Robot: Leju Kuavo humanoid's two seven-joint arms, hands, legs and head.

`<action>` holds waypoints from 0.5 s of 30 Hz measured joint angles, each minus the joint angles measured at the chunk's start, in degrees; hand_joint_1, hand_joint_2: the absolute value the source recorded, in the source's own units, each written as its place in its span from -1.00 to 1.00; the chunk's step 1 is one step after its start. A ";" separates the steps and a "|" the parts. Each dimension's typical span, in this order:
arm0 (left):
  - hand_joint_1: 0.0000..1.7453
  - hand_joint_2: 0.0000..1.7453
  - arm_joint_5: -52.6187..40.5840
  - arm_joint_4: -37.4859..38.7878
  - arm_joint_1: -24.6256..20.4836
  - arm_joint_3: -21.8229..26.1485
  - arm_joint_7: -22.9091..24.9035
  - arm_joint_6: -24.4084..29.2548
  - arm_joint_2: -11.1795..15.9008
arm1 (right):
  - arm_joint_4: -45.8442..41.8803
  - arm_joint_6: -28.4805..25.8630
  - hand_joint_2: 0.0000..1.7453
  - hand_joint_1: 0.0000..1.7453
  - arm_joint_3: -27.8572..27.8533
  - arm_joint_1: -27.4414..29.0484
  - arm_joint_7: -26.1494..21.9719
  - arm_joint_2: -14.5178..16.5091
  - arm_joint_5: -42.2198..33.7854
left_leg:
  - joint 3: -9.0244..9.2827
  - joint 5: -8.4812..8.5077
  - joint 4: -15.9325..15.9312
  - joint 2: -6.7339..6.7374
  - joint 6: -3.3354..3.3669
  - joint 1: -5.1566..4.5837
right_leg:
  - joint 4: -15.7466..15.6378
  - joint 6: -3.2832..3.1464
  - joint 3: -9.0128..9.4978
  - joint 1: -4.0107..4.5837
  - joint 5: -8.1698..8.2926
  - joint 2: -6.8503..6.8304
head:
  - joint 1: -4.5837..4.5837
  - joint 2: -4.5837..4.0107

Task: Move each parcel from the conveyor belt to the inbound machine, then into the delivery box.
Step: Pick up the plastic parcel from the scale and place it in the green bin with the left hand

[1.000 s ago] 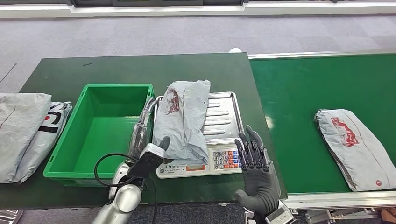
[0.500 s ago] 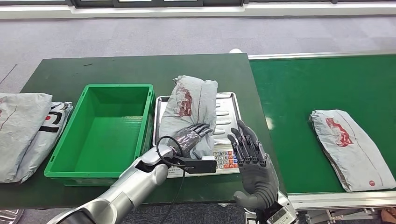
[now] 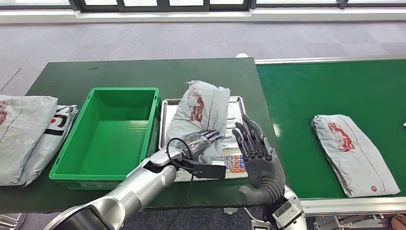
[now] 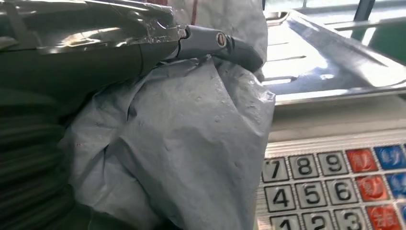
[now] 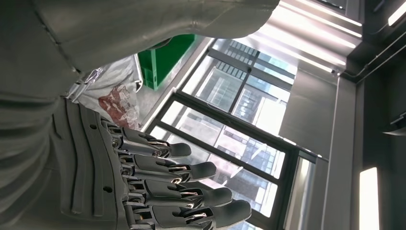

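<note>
Parcel (image 3: 200,115) on inbound machine (image 3: 233,114), left hand (image 3: 200,141) gripping it | right hand (image 3: 256,153) spread, empty | delivery box (image 3: 115,132) empty | belt parcel (image 3: 354,153) pending

Parcel-sorting station: conveyor belt (image 3: 330,91), weighing scale (image 3: 230,163), grey parcels (image 3: 354,153).

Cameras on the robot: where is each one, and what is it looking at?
Head view: high up, looking down at the scale, green box, conveyor belt; both arms show.
Left wrist view: behind the left hand, which lies on the grey parcel.
Right wrist view: behind the right hand, facing windows.
All three share that parcel.
</note>
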 joint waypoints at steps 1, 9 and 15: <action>1.00 1.00 0.55 -0.08 0.18 0.10 -0.01 1.87 -0.01 | 0.26 0.01 1.00 -1.00 -0.04 -0.27 0.05 0.07 -0.13 | 0.01 0.01 0.00 -0.01 0.00 0.00 | 0.00 -0.01 0.01 0.00 0.01 -0.01 | 0.01 0.00; 1.00 1.00 5.37 -4.50 3.58 4.17 -1.46 12.84 0.73 | 3.06 -1.17 1.00 -1.00 -0.10 -2.37 0.06 0.52 -1.87 | 0.20 0.22 0.00 0.06 -0.15 0.00 | 0.03 -0.14 -0.35 0.03 0.25 0.04 | 0.00 0.00; 1.00 1.00 7.64 -8.87 6.23 7.21 -3.48 15.93 1.51 | 4.68 -2.69 1.00 -1.00 -0.10 -2.69 -0.20 0.61 -2.60 | -0.05 0.32 0.00 0.06 -0.19 0.01 | 0.04 -0.15 -0.70 0.06 0.33 0.12 | 0.00 0.00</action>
